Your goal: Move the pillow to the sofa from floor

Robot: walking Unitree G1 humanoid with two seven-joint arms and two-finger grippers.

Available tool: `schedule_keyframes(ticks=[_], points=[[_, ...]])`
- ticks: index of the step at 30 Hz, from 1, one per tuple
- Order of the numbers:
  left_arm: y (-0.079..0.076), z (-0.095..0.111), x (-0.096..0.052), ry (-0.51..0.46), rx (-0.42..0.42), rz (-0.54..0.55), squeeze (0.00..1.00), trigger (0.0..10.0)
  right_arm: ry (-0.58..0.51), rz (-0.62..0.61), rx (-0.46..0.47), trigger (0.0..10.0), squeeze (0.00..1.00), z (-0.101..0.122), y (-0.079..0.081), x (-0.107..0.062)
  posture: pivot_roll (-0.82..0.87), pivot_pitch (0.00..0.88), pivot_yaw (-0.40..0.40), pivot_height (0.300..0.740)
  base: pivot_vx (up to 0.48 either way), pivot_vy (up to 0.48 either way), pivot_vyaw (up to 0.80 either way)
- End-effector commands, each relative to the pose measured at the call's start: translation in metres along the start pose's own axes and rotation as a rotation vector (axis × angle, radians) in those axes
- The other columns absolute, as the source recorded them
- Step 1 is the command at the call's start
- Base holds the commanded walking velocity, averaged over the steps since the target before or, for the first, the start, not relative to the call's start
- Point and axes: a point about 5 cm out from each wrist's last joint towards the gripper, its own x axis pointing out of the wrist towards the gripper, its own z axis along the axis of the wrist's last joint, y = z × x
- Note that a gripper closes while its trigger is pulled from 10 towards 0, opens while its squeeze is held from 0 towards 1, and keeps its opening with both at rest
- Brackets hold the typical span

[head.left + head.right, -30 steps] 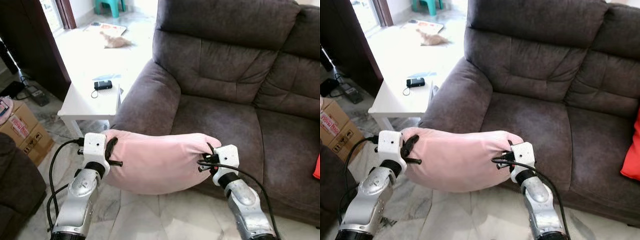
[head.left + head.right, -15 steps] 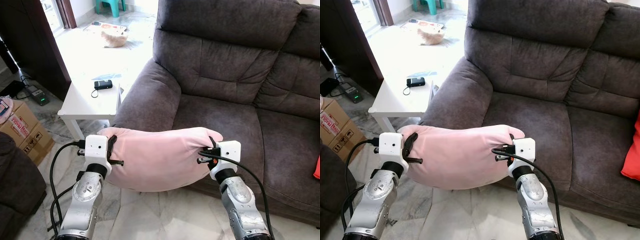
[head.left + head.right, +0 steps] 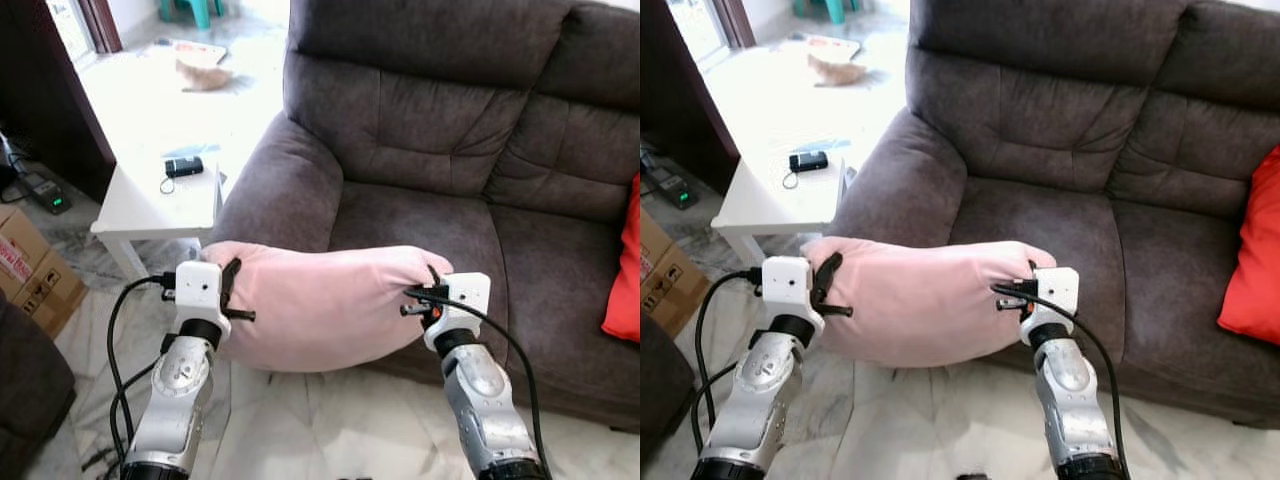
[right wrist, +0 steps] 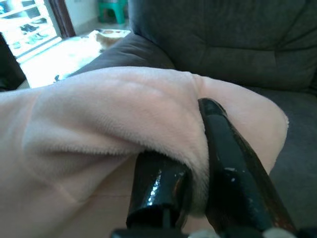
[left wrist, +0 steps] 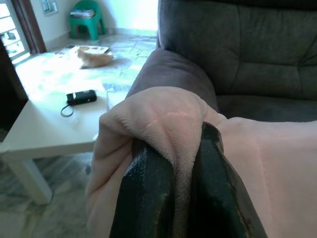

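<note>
Two end effectors of mine clenched on pillow (image 3: 325, 305), left end effector (image 3: 230, 295) at its left end, right end effector (image 3: 420, 298) at its right, pillow held off floor against sofa (image 3: 430, 140) seat's near edge.

White side table (image 3: 150, 205) stands on marble floor (image 3: 330, 420).

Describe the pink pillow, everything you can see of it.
The pillow is pale pink, soft, with a fuzzy fleece-like cover, oblong and plump. It hangs off the floor, lengthwise before the sofa's front edge, sagging in the middle. The left gripper pinches one end, the right gripper the other, each bunching a fold of fabric between black fingers.
</note>
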Motion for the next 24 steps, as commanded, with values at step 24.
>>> schedule_keyframes(ticks=[24], points=[[0.0054, 0.0034, 0.0017, -0.037, -0.007, 0.030, 0.00, 10.0, -0.086, -0.017, -0.005, 10.0, 0.00, 0.0210, -0.0045, 0.0071, 0.00, 0.069, -0.079, 0.740, -0.055, 0.000, -0.78]])
